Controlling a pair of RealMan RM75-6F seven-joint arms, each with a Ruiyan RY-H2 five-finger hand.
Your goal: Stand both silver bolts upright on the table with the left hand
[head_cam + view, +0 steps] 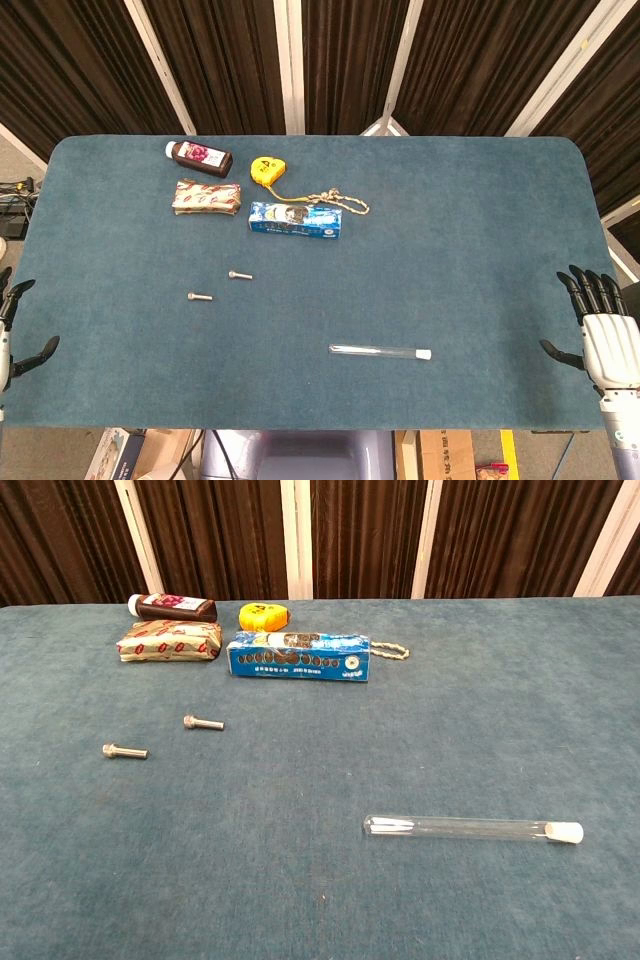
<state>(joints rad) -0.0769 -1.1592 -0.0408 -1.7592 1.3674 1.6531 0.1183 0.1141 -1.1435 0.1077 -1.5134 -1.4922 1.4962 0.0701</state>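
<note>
Two silver bolts lie flat on the blue table. One bolt (pixel 239 275) (pixel 203 722) is slightly farther back, the other bolt (pixel 199 296) (pixel 124 751) nearer and more to the left. My left hand (pixel 10 335) shows only at the far left edge of the head view, fingers apart, holding nothing, well left of both bolts. At the right edge my right hand (pixel 605 325) hovers with its fingers spread and nothing in it. The chest view shows neither hand.
A glass test tube (pixel 380 351) (pixel 470 829) with a white cap lies front centre-right. At the back left sit a dark bottle (pixel 199 156), a patterned packet (pixel 207 196), a yellow tape measure (pixel 265 170), a blue box (pixel 295 219) and a cord (pixel 330 200).
</note>
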